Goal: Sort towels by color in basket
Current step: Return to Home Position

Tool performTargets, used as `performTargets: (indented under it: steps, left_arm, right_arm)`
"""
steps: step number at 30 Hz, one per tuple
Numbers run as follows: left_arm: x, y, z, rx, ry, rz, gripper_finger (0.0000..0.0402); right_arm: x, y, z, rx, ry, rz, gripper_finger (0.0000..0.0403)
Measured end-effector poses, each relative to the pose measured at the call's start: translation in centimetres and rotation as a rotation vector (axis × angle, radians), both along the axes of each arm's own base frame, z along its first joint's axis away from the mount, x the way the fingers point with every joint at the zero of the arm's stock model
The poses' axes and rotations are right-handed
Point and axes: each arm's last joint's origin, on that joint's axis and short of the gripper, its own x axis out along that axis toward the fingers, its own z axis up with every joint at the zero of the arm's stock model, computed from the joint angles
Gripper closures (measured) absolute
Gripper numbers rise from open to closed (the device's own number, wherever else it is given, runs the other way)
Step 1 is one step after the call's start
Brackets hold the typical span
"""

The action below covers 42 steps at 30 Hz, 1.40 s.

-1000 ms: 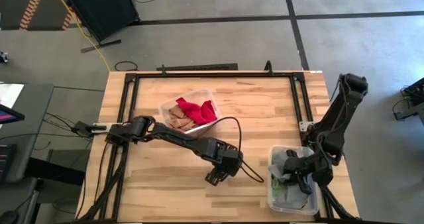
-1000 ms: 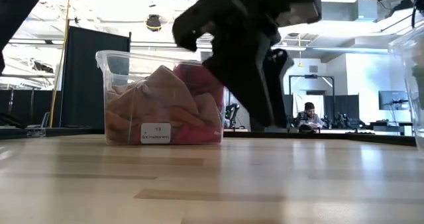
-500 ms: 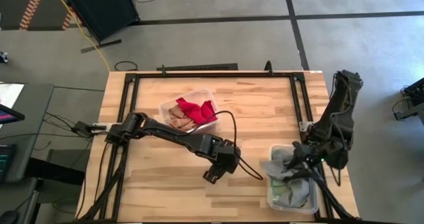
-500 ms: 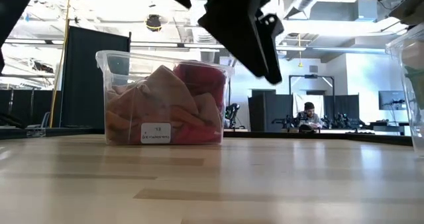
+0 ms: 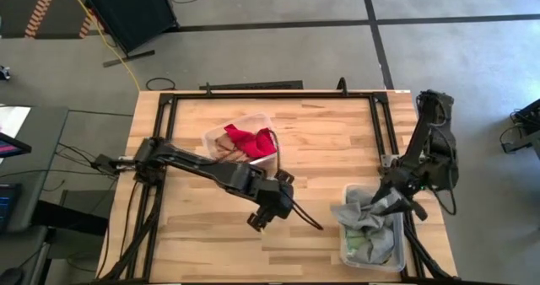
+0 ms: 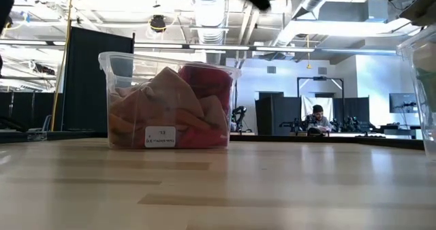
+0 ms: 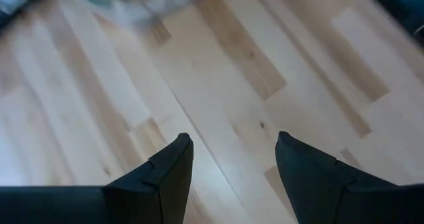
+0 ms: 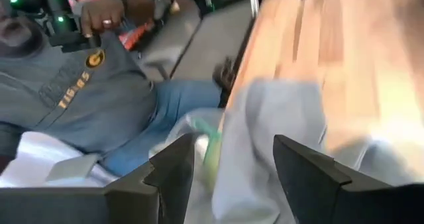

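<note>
A clear bin (image 5: 211,135) at the table's far middle holds the red towel (image 5: 253,139) and the tan-brown towel (image 5: 228,150). The low view shows red (image 6: 208,87), tan-brown (image 6: 160,94) and rust-orange (image 6: 126,124) cloth through its wall. A second clear bin (image 5: 346,250) at the near right holds the grey towel (image 5: 359,213) lying over the pale green one (image 5: 364,247). The checked towel does not show. My left gripper (image 5: 260,222) (image 7: 232,144) hangs open over bare wood between the bins. My right gripper (image 5: 390,207) (image 8: 232,144) is open above the grey towel (image 8: 271,138).
A black metal frame (image 5: 270,94) lines the table's far, left and right sides. Bare wood (image 7: 218,85) lies under my left gripper. A seated person in a grey shirt (image 8: 79,98) is beyond the table's near right edge. The right bin's wall (image 6: 424,87) shows in the low view.
My left gripper has risen out of the top of the low view. My right gripper has come up out of the right bin, toward the far edge. The grey towel now lies spread across that bin's top.
</note>
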Motion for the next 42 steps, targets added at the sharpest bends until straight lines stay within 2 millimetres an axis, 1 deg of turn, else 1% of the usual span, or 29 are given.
performTargets:
  steps: [6,13,17,20,22,24,28,34,36,38,42]
  left_arm:
    - [-3.0,0.5,4.8,-0.029,-0.101,0.001,0.0196]
    - [-6.9,1.4,8.9,-0.025,-0.171,0.057,0.0196]
    - [-9.0,2.2,10.6,-0.040,-0.207,0.070,0.0196]
    - [-11.2,3.3,10.8,-0.035,-0.279,0.104,0.0196]
    - [-12.9,4.4,10.6,-0.051,-0.342,0.137,0.0196]
    - [-14.8,5.6,9.9,-0.079,-0.407,0.176,0.0196]
    - [-18.8,7.4,7.8,-0.149,-0.541,0.228,0.0196]
    - [-24.1,8.6,4.3,-0.286,-0.710,0.214,0.0196]
    - [-25.4,8.9,3.2,-0.336,-0.758,0.208,0.0196]
    - [-26.7,9.1,2.1,-0.382,-0.808,0.200,0.0196]
    - [-28.4,9.5,-0.5,-0.437,-0.884,0.205,0.0196]
  right_arm:
    - [-0.2,-0.9,1.5,-0.092,-0.240,0.016,0.0170]
    - [-0.7,-2.1,2.1,-0.232,-0.417,0.070,0.0170]
    - [-1.0,-2.8,2.6,-0.267,-0.507,0.077,0.0173]
    - [-1.3,-3.4,2.9,-0.282,-0.557,0.080,0.0174]
    - [-1.4,-3.8,3.0,-0.295,-0.586,0.079,0.0174]
    - [-1.6,-4.2,3.0,-0.301,-0.612,0.078,0.0174]
    - [-2.1,-5.2,3.2,-0.310,-0.663,0.074,0.0174]
    - [-2.7,-6.8,2.8,-0.318,-0.731,0.061,0.0174]
    - [-2.9,-7.1,2.4,-0.319,-0.764,0.050,0.0174]
    - [-2.8,-6.9,2.2,-0.347,-0.776,0.047,0.0175]
    - [-2.6,-6.6,1.5,-0.386,-0.777,0.044,0.0180]
